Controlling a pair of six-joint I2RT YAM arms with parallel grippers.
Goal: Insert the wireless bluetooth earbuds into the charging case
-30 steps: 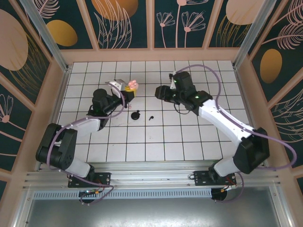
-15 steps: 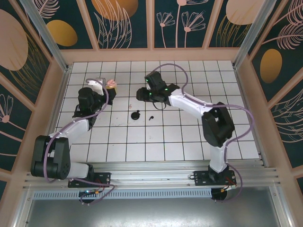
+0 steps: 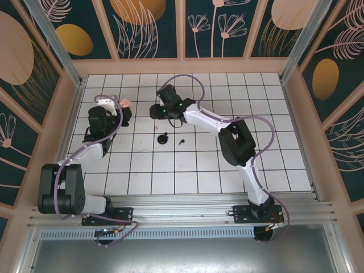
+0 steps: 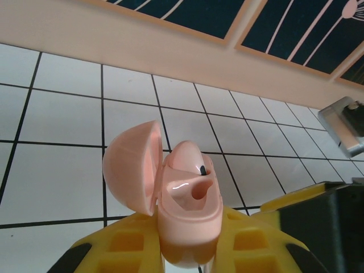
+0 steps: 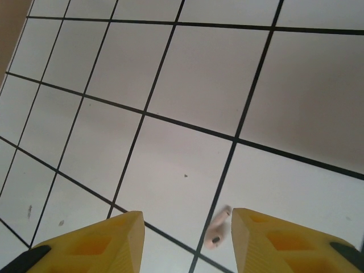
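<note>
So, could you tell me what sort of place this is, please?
Likely a robot lab test cell: a white gridded tabletop, enclosed by floral-painted panels, with the left arm and right arm bolted to an aluminium rail.

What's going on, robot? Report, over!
Left gripper shut on the charging case, lid open. Right gripper open, holding nothing. One earbud loose on the tiles ahead of it. Small black bits on the tiles nearby.

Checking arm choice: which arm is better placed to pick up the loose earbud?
Right, probably: the right gripper has open jaws with the earbud on the tiles seen between them; the left gripper is shut on the open charging case.
</note>
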